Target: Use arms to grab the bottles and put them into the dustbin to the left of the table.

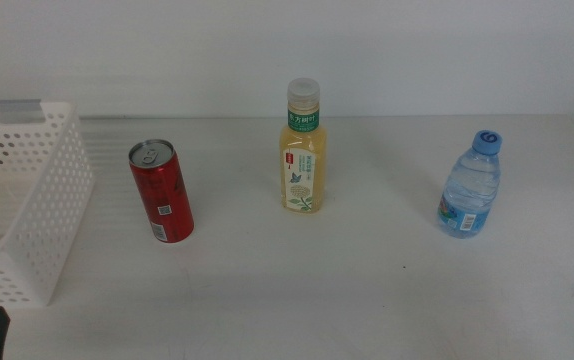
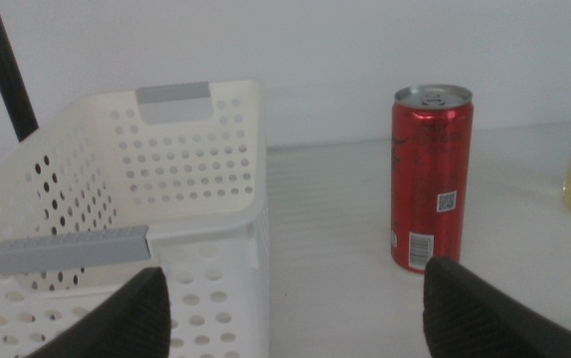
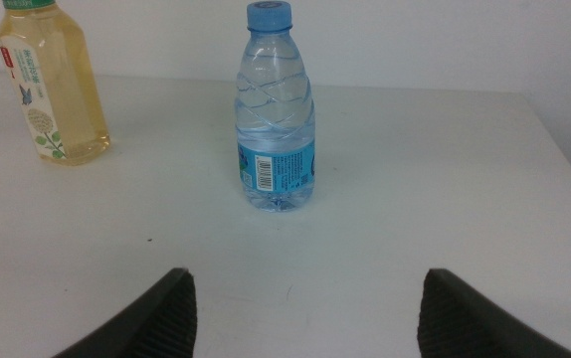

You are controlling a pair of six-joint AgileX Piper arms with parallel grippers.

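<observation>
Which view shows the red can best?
The left wrist view: the red can stands large and upright, its barcode and pull-tab top plain, just beyond the open left gripper and beside the dustbin. The middle view shows it smaller. The right wrist view misses it.

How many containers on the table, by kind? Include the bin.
Cans: 1, red drink can
Bottles: 2, yellow drink bottle and blue-capped water bottle
Baskets: 1, white dustbin
Total: 4, all upright, none in the dustbin yet.
</observation>
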